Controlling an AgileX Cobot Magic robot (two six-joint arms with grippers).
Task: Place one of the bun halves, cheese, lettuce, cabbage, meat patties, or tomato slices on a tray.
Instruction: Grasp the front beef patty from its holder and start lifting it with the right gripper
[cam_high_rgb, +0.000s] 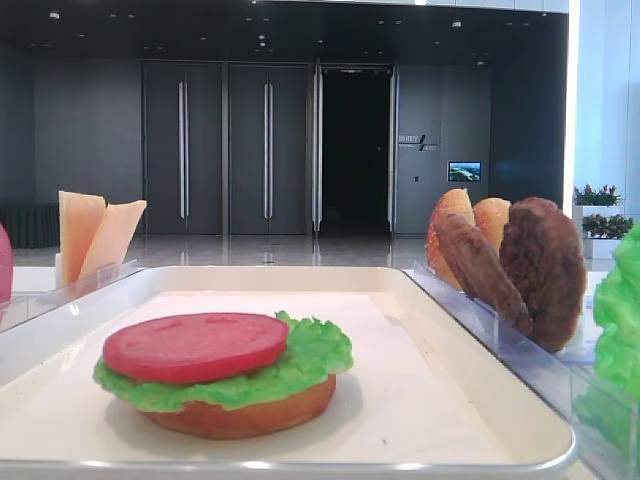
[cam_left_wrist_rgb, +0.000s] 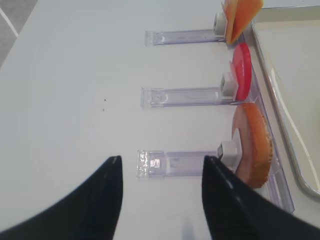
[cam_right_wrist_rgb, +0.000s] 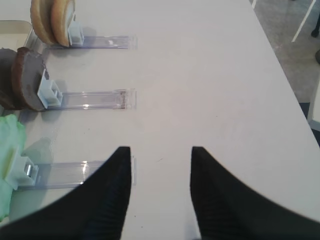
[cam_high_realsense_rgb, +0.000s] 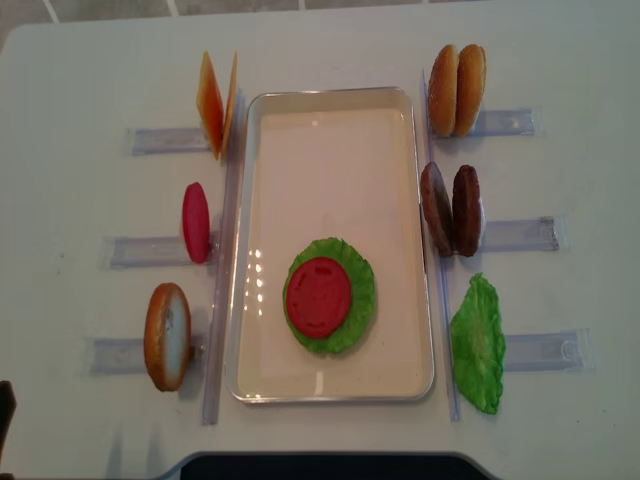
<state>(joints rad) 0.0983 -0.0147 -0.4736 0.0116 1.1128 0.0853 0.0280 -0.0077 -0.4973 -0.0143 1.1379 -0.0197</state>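
Dark-brown ridged meat patties (cam_right_wrist_rgb: 22, 80) stand on edge in my right-wrist view, faces upright; overhead shows the white rectangular tray (cam_high_realsense_rgb: 245, 250). My right claw (cam_right_wrist_rgb: 160, 155) gapes, empty.

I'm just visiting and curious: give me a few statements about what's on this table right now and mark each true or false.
1. A tomato slice lies on top of a lettuce leaf in the tray. True.
2. The two meat patties are already on the tray. False: they stand on edge in a clear holder to the right of the tray.
3. The right gripper is holding a bun. False: its jaws are apart with nothing between them.
4. Cheese slices stand by the tray's far left corner. True.
5. The left gripper is empty. True.
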